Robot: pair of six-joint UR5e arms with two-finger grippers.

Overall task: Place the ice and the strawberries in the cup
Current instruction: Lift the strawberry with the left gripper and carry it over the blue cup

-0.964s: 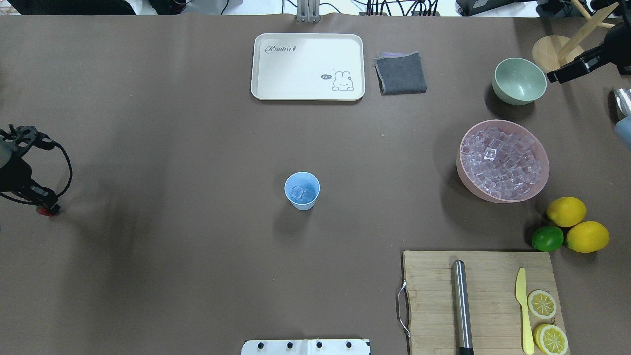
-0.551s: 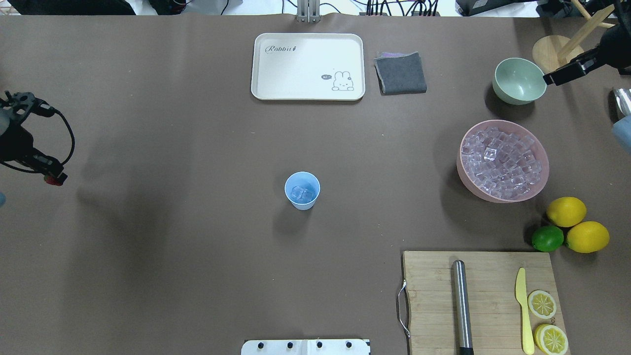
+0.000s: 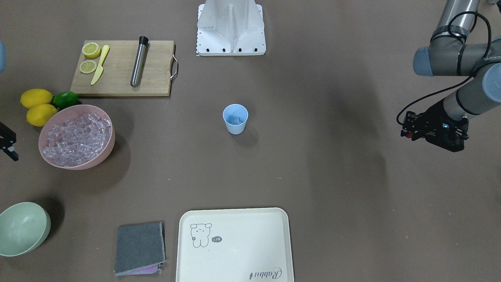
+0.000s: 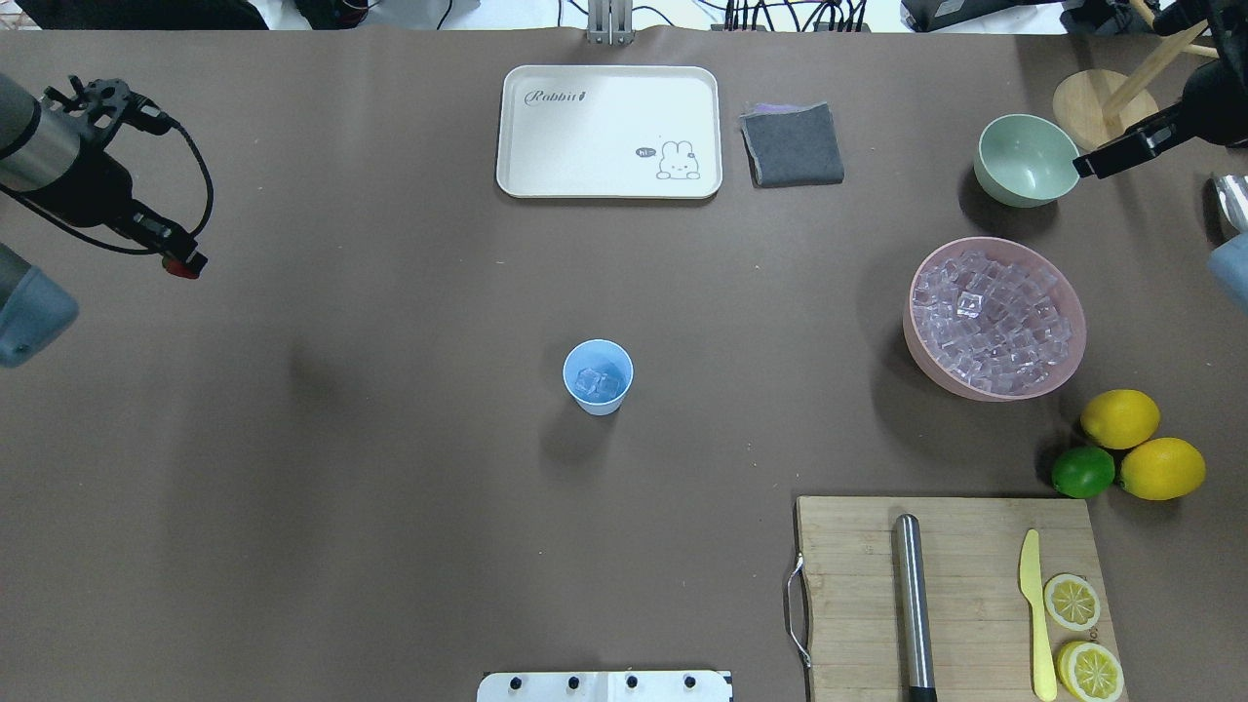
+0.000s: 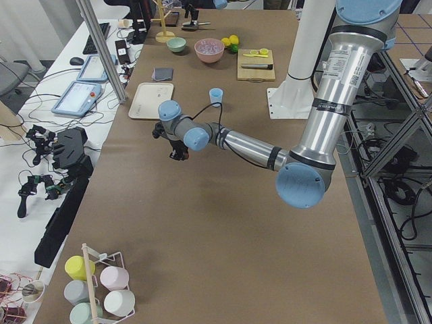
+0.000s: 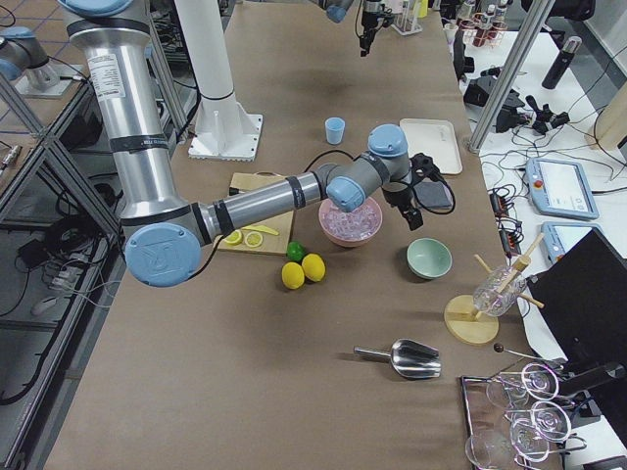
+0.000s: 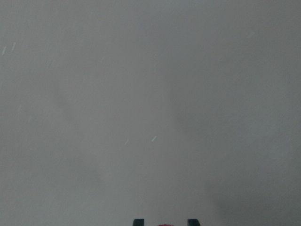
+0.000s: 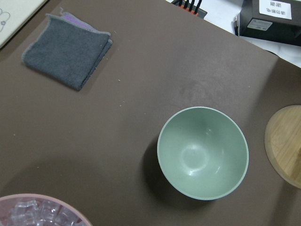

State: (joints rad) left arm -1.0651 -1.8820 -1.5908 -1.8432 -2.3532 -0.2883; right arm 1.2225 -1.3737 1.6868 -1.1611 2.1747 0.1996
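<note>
The light-blue cup (image 4: 598, 376) stands upright mid-table with a few clear ice cubes (image 4: 597, 383) inside; it also shows in the front view (image 3: 235, 118). More ice (image 4: 993, 320) fills the pink bowl (image 4: 921, 351) at the right. My left gripper (image 4: 182, 263) is far left of the cup, above the table, shut on a small red strawberry (image 3: 408, 135); its red top shows between the fingertips in the left wrist view (image 7: 164, 225). My right gripper (image 4: 1084, 166) hovers by the pale green bowl (image 4: 1026, 159); I cannot tell whether it is open.
A white rabbit tray (image 4: 609, 132) and a folded grey cloth (image 4: 792, 144) lie at the far side. A wooden board (image 4: 951, 595) with a steel rod, a yellow knife and lemon slices sits near right. Two lemons and a lime (image 4: 1082, 471) lie beside it.
My left arm has carried the strawberry away from the robot and a little toward the centre. The right gripper has shifted slightly beside the green bowl.
</note>
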